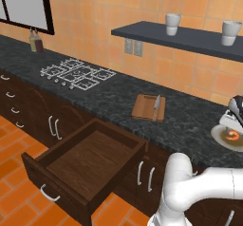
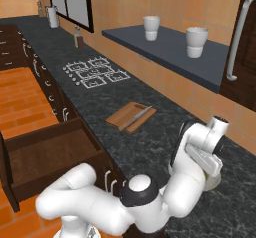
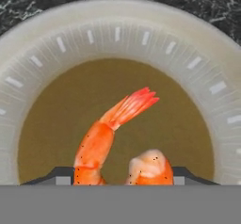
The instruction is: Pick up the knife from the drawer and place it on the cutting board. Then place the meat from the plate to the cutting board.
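Claw (image 3: 117, 175) is straddling the meat (image 3: 113, 138) on the plate (image 3: 117, 35) (clenched or not, unclear); centring matters before lifting.

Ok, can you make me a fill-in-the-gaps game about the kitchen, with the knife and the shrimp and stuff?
1. The knife is lying on the cutting ____.
2. The shrimp sits on a round ____.
3. The big drawer below the counter is pulled ____.
4. Two white ____ stand on the dark shelf.

Missing words: board, plate, open, cups
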Controlling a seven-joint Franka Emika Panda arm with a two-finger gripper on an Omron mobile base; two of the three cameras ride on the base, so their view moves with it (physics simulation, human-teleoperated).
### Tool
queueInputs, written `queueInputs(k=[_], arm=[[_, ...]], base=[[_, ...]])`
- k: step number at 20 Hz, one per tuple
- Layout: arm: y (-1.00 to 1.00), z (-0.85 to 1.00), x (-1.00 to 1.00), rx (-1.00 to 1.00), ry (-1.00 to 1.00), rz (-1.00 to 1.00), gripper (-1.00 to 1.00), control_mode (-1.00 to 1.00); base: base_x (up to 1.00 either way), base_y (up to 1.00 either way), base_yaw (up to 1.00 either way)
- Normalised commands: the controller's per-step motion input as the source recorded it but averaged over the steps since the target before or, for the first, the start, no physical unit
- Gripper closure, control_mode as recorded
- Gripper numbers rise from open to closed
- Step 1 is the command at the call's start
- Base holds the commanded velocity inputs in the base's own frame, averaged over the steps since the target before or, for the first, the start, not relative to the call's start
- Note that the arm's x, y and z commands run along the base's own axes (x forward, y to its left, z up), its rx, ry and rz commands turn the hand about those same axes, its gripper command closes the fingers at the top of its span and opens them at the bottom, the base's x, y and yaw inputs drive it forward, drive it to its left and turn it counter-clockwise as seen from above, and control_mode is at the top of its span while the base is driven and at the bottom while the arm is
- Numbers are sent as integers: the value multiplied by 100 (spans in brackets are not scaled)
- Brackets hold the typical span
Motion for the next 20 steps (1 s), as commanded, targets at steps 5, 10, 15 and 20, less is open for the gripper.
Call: queueInputs(k=[5,10,15,20], arm=[[49,17,-16,-4,-2,-3,100,-100],[92,36,-3,-15,-4,-2,100,-100],[87,52,0,-16,-12,-1,100,-100],[96,52,2,-11,-7,0,100,-100]], base=[[0,0,0],[0,0,0],[0,0,0],[0,0,0]])
